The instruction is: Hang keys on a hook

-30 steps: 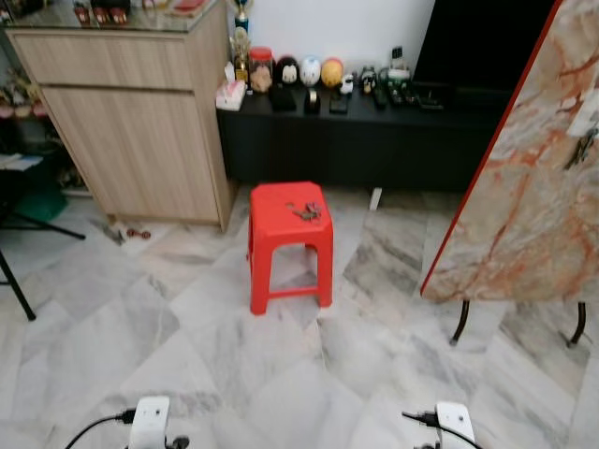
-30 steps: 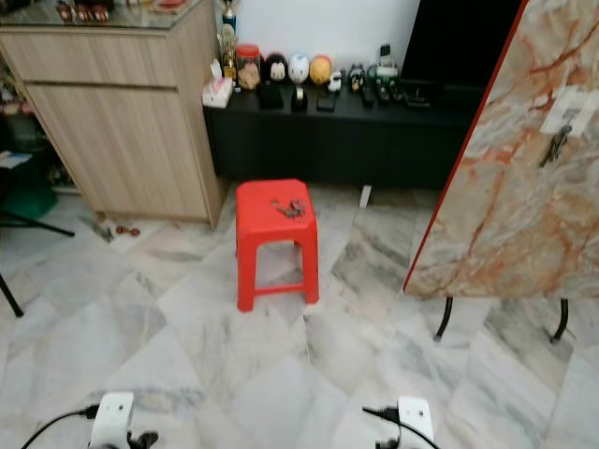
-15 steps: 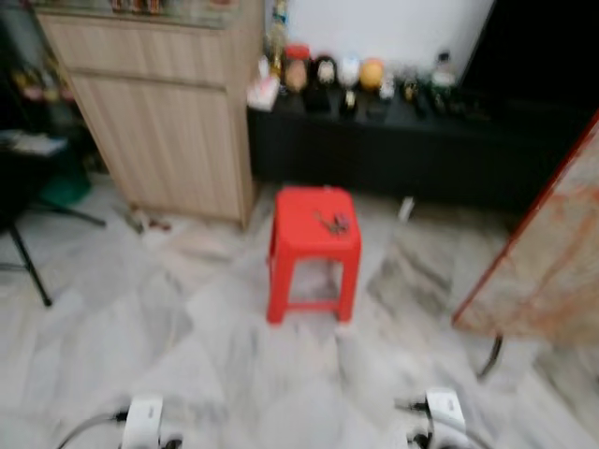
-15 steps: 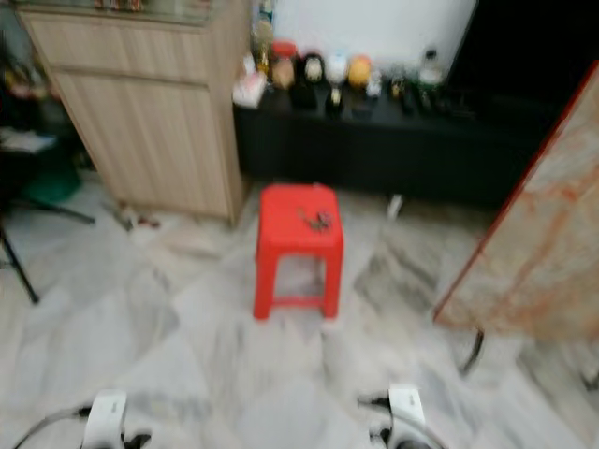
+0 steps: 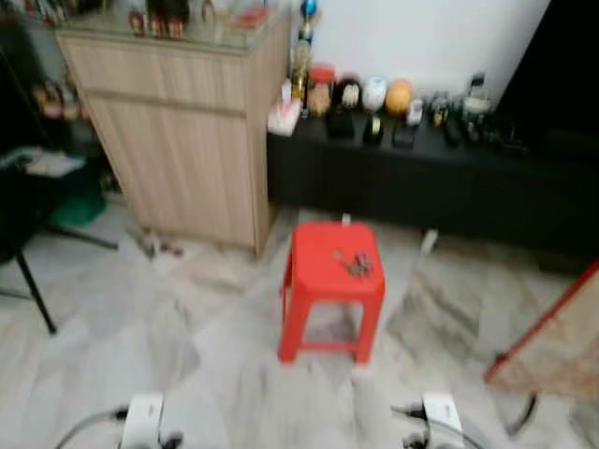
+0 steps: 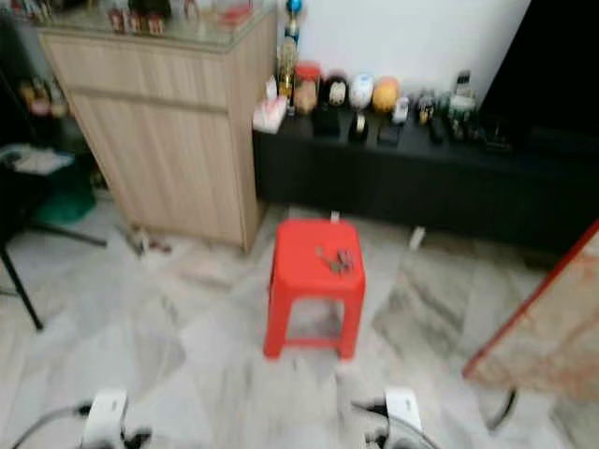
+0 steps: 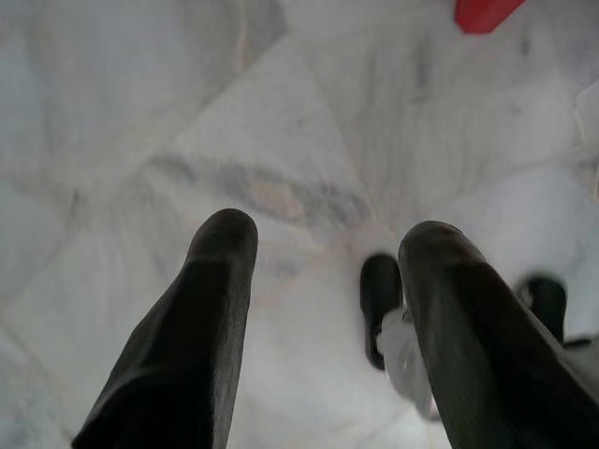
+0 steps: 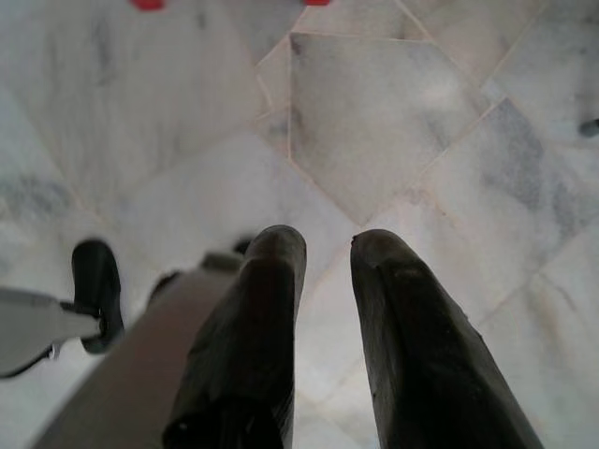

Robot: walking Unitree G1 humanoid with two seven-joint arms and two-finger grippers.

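A small bunch of keys [image 5: 354, 265] lies on top of a red plastic stool [image 5: 332, 281] standing on the marble floor ahead of me. Both arms hang low at the bottom edge of the eye views, well short of the stool. In the left wrist view my left gripper [image 7: 328, 238] points down at the floor, its fingers [image 7: 220, 281] wide apart and empty. In the right wrist view my right gripper [image 8: 328, 245] also hangs over the floor tiles, with a narrower gap between its fingers [image 8: 267, 281] and nothing held.
A wooden cabinet [image 5: 182, 140] stands at the left behind the stool. A low black console [image 5: 440, 178] with small ornaments runs along the back wall. A marbled board with a red edge [image 5: 557, 341] leans at the right. A dark stand leg [image 5: 33, 290] is at far left.
The camera has swung left: the stool with the keys now sits further right and lower in the picture, and the marbled board has slid mostly out at the right. Keys have not moved.
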